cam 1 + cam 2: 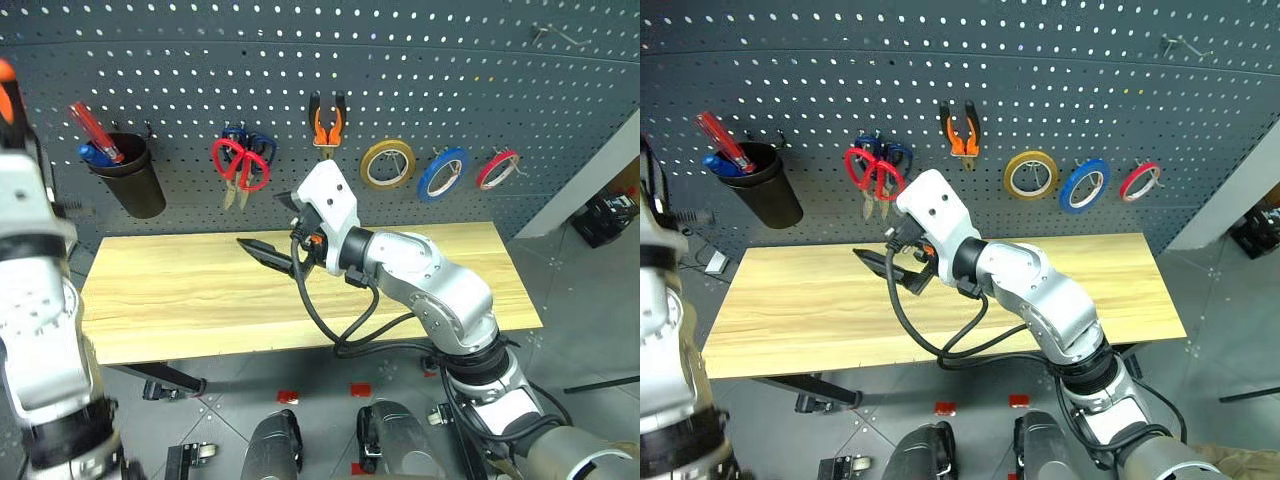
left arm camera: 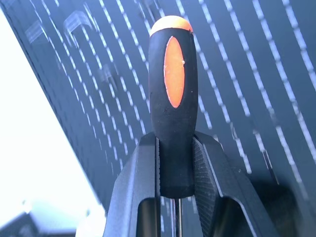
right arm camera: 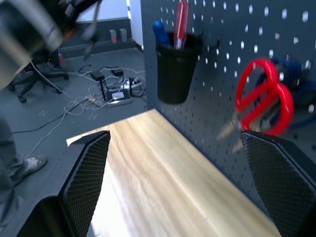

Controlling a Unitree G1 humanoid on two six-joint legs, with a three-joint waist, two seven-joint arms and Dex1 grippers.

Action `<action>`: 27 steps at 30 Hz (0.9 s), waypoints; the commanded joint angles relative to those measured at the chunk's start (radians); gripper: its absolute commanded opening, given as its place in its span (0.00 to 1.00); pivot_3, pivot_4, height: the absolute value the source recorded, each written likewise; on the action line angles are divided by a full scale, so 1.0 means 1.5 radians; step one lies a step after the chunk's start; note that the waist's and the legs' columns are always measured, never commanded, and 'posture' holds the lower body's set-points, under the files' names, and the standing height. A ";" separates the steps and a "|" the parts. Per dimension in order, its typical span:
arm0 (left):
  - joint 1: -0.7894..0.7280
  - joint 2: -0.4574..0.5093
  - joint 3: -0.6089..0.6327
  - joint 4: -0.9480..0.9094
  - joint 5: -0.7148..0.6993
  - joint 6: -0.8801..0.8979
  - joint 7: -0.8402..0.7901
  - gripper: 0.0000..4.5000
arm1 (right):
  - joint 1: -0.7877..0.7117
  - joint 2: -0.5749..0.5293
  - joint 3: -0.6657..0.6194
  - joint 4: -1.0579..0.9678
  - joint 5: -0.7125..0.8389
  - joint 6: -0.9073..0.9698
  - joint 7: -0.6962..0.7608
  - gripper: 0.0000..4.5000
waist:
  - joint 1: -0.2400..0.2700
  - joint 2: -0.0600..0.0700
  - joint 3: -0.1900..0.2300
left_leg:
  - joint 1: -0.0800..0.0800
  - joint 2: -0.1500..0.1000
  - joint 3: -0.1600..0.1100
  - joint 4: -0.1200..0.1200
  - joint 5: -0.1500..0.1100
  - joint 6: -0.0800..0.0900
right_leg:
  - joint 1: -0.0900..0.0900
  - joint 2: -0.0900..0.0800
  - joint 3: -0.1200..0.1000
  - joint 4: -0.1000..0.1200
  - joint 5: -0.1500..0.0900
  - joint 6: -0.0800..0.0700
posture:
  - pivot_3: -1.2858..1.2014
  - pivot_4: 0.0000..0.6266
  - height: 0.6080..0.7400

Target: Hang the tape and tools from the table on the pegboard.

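My left gripper (image 2: 177, 148) is shut on the screwdriver (image 2: 173, 94), gripping the lower end of its black-and-orange handle; it is raised at the far left in front of the pegboard (image 1: 450, 70). The handle's orange tip (image 1: 6, 92) shows at the picture's left edge. My right gripper (image 1: 280, 228) hangs open and empty over the middle of the table (image 1: 180, 300). On the pegboard hang the red-handled scissors (image 1: 240, 165), the orange-and-black pliers (image 1: 327, 122) and the blue tape (image 1: 443, 173).
A black cup (image 1: 128, 175) holding red and blue items hangs at the board's left. Dark blue scissors (image 1: 260, 146) hang behind the red ones. A yellow tape ring (image 1: 388, 164) and a red one (image 1: 498, 169) flank the blue tape. Cables (image 3: 106, 91) lie on the floor.
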 commanded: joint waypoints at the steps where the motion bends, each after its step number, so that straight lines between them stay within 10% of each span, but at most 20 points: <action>1: -0.100 0.030 -0.046 0.126 0.006 -0.081 -0.015 0.12 | -0.033 0.009 -0.008 -0.005 0.001 0.025 -0.010 1.00 | 0.000 -0.001 -0.004 | 0.000 0.000 0.000 0.000 0.000 -0.001 | 0.000 0.000 0.000 0.000 0.000 0.000 | 0.43 0.16 1.00; 16: -0.364 0.066 -0.127 0.601 0.039 -0.365 0.031 0.12 | -0.057 0.025 -0.016 -0.042 0.020 0.068 -0.025 1.00 | -0.033 -0.001 -0.007 | 0.000 0.000 0.001 0.000 0.002 -0.002 | 0.000 0.000 0.001 0.001 0.000 0.000 | 0.40 0.16 1.00; 27: -0.308 0.057 -0.111 0.620 0.011 -0.399 0.063 0.12 | -0.057 0.028 -0.022 -0.045 0.024 0.072 -0.037 1.00 | -0.063 0.000 -0.007 | 0.000 0.000 0.001 0.001 0.002 -0.002 | 0.000 0.000 0.001 0.002 0.000 0.000 | 0.40 0.19 1.00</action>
